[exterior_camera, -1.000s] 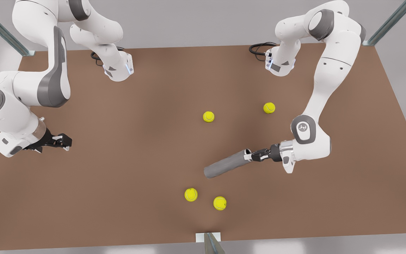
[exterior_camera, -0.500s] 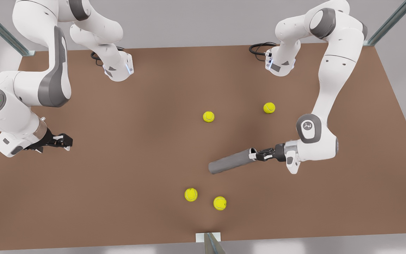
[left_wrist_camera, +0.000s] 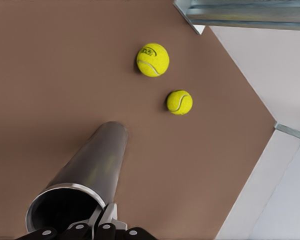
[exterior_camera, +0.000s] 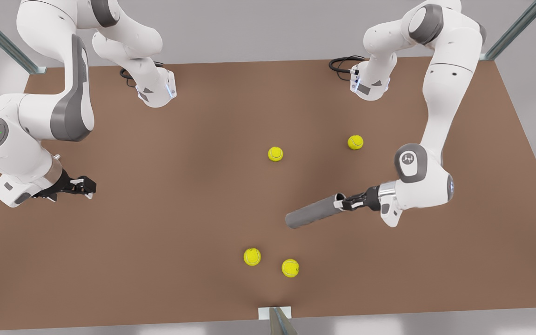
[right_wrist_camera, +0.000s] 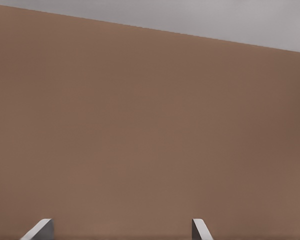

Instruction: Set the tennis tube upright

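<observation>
Left gripper [exterior_camera: 345,202]: pinched shut on the open rim of the grey metallic tennis tube [exterior_camera: 313,212], a hold likely meant for tipping it up.
Tube: slanting, not yet upright, between the yellow tennis balls [exterior_camera: 275,153].
Right gripper [exterior_camera: 83,186]: spread wide and empty, waiting well apart from the tube.

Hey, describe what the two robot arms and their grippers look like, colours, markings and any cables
Both arms are glossy white with rounded grey joint caps. The left gripper and right gripper are black with pale fingertips. One cap carries a small white logo, another a round button pad. Black cables loop at both bases, which show blue lights.
</observation>
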Tool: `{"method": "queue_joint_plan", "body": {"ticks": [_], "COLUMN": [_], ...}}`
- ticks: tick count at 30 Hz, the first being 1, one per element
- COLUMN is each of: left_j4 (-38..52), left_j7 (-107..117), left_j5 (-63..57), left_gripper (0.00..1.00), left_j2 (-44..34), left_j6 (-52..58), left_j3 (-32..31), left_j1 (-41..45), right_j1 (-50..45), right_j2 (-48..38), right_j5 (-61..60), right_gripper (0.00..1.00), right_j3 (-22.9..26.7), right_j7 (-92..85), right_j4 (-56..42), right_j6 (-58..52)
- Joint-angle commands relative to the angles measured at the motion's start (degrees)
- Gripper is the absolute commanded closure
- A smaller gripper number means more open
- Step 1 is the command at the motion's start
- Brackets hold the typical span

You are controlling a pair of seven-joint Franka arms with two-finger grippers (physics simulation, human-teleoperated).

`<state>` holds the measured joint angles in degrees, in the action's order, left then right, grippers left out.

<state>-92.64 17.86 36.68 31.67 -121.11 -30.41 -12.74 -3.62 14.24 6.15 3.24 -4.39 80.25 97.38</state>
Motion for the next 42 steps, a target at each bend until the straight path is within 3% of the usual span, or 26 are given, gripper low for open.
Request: {"method": "queue_joint_plan", "body": {"ticks": [1, 28, 42], "left_j4": [0.0, 0.0, 0.0], "left_j7": [-0.02, 8.15, 11.49], "left_j5": [0.15, -14.79, -21.73], "left_gripper": [0.79, 0.79, 0.79], "left_j2": [-0.02, -5.56, -7.93], "left_j6": [0.0, 3.34, 4.57], "left_j3": [0.0, 0.09, 0.09], "left_j1": [-0.09, -0.18, -0.09], "right_j1": [0.01, 0.01, 0.8], "right_j2": [0.0, 0.0, 0.0], "right_j5": [0.09, 0.0, 0.09], "right_gripper": [0.0, 0.0, 0.0], "right_j3": [0.01, 0.01, -2.45], "right_j7": [0.0, 0.0, 0.09], "right_j4": [0.0, 0.0, -0.7], "right_j6": [-0.26, -0.26, -1.14]}}
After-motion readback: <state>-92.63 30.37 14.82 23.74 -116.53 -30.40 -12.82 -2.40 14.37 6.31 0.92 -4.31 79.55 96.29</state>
